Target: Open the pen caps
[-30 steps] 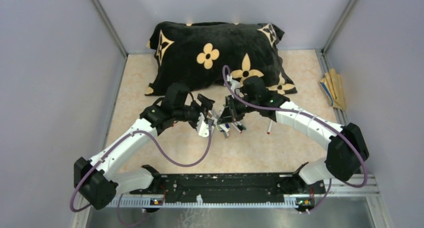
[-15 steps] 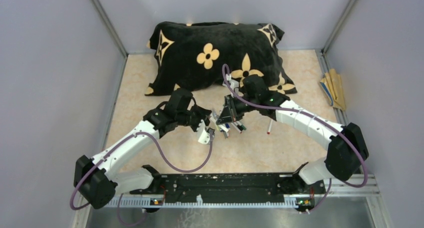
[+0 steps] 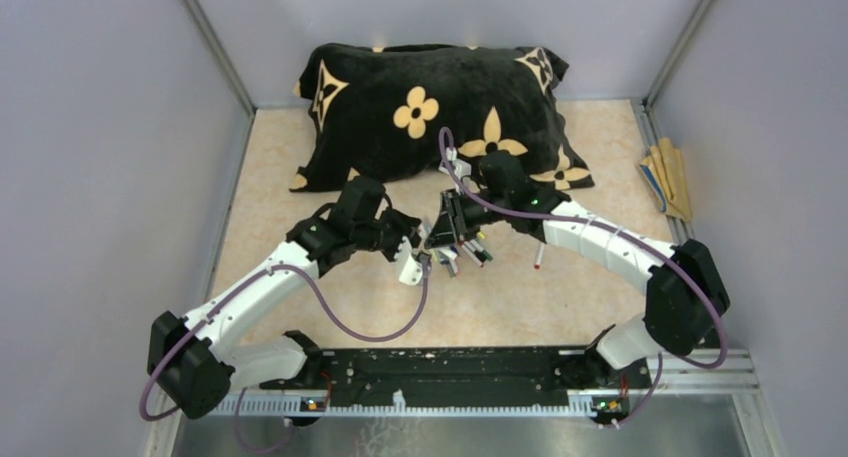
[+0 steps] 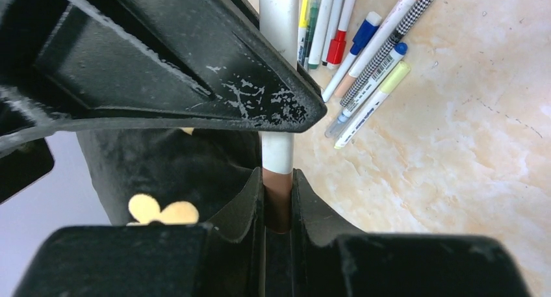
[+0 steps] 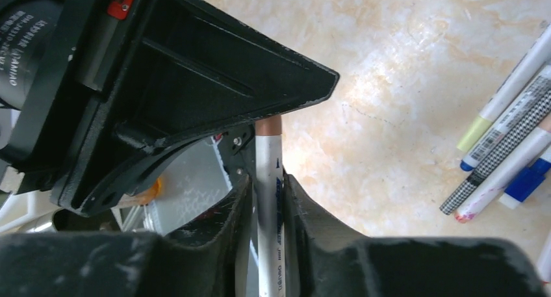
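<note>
Both grippers hold one pen above the table. My left gripper (image 4: pixel 277 180) is shut on its brown pen cap (image 4: pixel 277 196); the white barrel (image 4: pixel 279 24) runs up and away behind the other gripper's black finger. In the right wrist view my right gripper (image 5: pixel 268 183) is shut on that white barrel (image 5: pixel 269 212), and the brown cap (image 5: pixel 268 125) pokes out beyond it. From above, the left gripper (image 3: pixel 412 259) and right gripper (image 3: pixel 447 233) meet tip to tip. Several capped pens (image 4: pixel 364 56) lie side by side on the table below, with red, blue, yellow and green caps.
A black pillow (image 3: pixel 430 107) with tan flowers lies across the back of the table. One single pen (image 3: pixel 538 257) rests to the right of the pile (image 3: pixel 468 255). A folded tan cloth lies by the right wall. Grey walls close in both sides.
The left gripper stood open beside the pen a second ago and has closed on its brown cap. The right arm has shifted slightly left with the barrel.
</note>
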`<state>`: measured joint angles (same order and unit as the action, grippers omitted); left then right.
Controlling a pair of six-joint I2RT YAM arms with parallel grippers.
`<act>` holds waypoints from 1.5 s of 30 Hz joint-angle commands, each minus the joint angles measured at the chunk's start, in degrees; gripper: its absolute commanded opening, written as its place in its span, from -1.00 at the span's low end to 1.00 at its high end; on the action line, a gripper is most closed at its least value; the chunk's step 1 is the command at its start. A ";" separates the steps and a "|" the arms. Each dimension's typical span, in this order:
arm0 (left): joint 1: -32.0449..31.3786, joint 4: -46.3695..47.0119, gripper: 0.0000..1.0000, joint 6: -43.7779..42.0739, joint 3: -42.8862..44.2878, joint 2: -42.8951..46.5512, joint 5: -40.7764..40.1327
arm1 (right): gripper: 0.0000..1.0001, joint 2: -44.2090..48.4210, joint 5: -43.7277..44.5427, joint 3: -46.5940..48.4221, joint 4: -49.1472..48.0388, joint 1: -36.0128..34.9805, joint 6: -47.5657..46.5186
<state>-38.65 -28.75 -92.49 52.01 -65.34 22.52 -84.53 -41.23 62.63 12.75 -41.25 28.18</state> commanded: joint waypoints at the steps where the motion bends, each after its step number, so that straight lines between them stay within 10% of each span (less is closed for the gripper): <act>1: -0.55 0.21 -1.00 1.68 0.75 -0.61 -2.30 | -0.77 0.47 -0.87 -0.05 -2.22 -0.73 0.21; 3: -0.55 0.44 -1.00 1.89 0.40 -1.01 -4.65 | -1.00 1.48 0.55 -0.80 -1.16 -0.73 -0.14; 34: 17.30 9.83 -1.00 -2.31 -3.09 -11.02 -14.18 | -1.00 14.98 6.54 -11.33 18.70 5.30 -9.15; 45: 16.29 -5.02 -1.00 19.79 2.63 -15.17 -3.22 | -1.00 17.67 45.36 -15.09 4.24 8.26 -0.10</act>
<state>-21.71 -25.78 -84.82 51.03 -77.03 13.61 -68.82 -15.18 50.57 26.50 -33.52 24.27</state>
